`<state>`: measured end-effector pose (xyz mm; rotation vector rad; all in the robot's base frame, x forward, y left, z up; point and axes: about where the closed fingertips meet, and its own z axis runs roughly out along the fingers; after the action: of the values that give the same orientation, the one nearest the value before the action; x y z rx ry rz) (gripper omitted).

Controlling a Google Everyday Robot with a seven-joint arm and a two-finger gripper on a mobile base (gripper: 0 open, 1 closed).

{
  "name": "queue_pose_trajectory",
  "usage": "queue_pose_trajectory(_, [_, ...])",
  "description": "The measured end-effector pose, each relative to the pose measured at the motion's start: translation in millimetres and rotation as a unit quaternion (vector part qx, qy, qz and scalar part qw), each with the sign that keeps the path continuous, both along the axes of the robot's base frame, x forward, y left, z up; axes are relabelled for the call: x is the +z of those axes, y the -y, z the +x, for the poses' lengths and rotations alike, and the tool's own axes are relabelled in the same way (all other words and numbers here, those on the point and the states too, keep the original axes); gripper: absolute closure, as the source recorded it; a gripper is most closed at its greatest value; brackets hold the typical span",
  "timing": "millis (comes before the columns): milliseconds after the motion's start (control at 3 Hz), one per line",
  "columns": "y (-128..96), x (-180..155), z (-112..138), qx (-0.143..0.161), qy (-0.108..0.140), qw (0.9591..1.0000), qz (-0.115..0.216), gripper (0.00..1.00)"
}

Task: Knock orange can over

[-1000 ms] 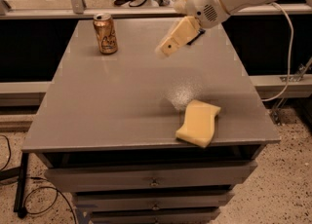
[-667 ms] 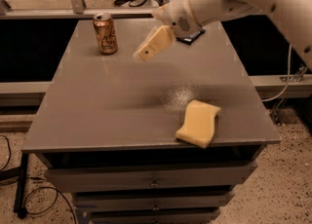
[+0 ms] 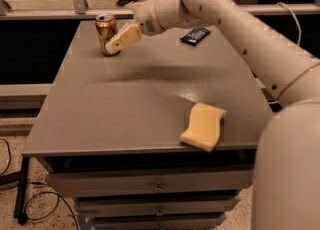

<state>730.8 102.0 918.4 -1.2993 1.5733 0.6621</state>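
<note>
The orange can stands upright near the far left corner of the grey table. It is orange-gold with a silver top rim. My gripper has cream-coloured fingers and reaches in from the right on a long white arm. Its tip is right at the can's lower right side, overlapping it in the view. I cannot tell whether it touches the can.
A dark blue flat packet lies at the far right of the table. A yellow wavy sponge lies near the front right edge. Drawers sit below the tabletop. A window ledge and chair bases run behind the table.
My gripper has swept left across the far half of the table, from the right middle to the can's side. The can still stands upright.
</note>
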Motion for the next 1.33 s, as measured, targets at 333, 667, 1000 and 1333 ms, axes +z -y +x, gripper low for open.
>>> queue_pose_trajectory(333, [-28.4,-14.1,37.2,-0.010,0.003,0.9998,0.018,0.00])
queue_pose_trajectory(667, [-44.1,-32.2,58.6,-0.018,-0.008,0.9992,0.036,0.00])
queue_pose_trajectory(1000, [-56.7,-40.3,63.8,-0.013,-0.022,0.9983,0.053,0.18])
queue_pose_trajectory(1333, [-51.9,-39.6,56.5,-0.008,-0.037,0.9971,0.066,0.43])
